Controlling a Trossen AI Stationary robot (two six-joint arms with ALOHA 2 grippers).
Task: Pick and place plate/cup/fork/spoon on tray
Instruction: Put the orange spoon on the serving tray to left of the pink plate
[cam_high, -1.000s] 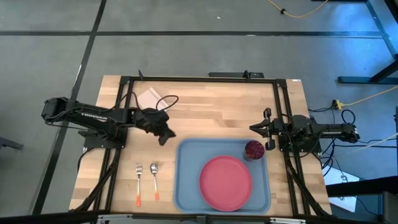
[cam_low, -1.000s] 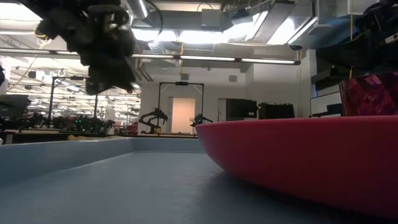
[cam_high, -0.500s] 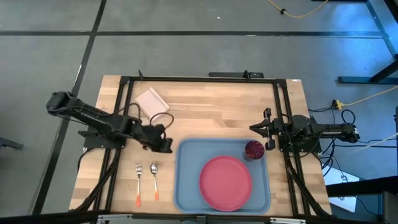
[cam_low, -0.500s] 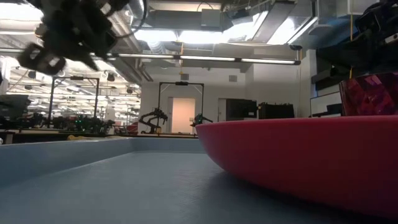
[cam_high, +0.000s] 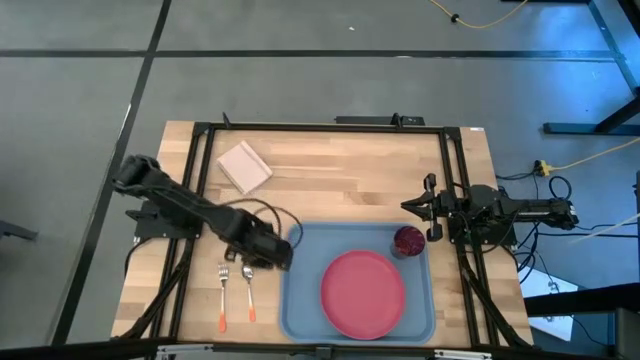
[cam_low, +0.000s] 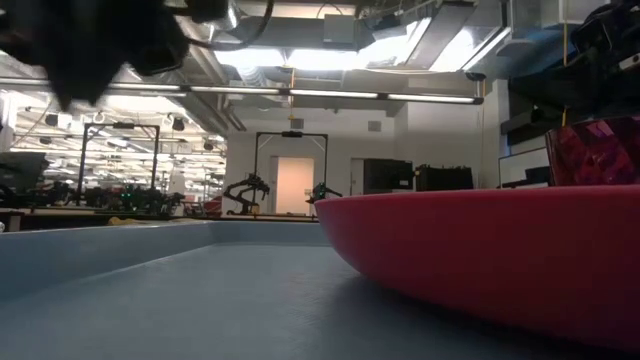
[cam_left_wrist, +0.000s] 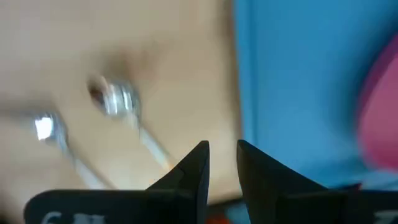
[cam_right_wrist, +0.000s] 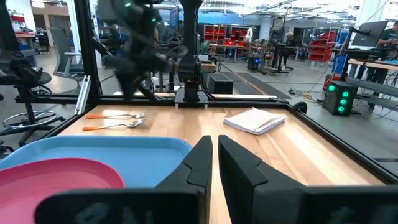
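Note:
The light-blue tray (cam_high: 300, 300) lies at the table's near middle. The pinkish-red plate (cam_high: 362, 293) rests flat in it, and the dark red cup (cam_high: 407, 240) stands in its far right corner. Left of the tray, the fork (cam_high: 222, 295) and the spoon (cam_high: 248, 292) lie side by side on the wood, orange handles toward the near edge. My left gripper (cam_high: 275, 255) hangs over the tray's left rim, close to the spoon's bowl (cam_left_wrist: 115, 99), pointing steeply down. It (cam_left_wrist: 222, 146) is open, with nothing between its fingers. My right gripper (cam_high: 408, 207) waits shut at the right.
A white square pad (cam_high: 245, 165) lies at the far left of the table. A black frame (cam_high: 320, 127) runs along the table's edges. Bare wood lies between the pad and the tray.
My left gripper has swung from beside the white pad toward the near edge, ending over the tray's left rim by the spoon. It has rolled about its own line and tipped to point more steeply down. Nothing on the table has moved.

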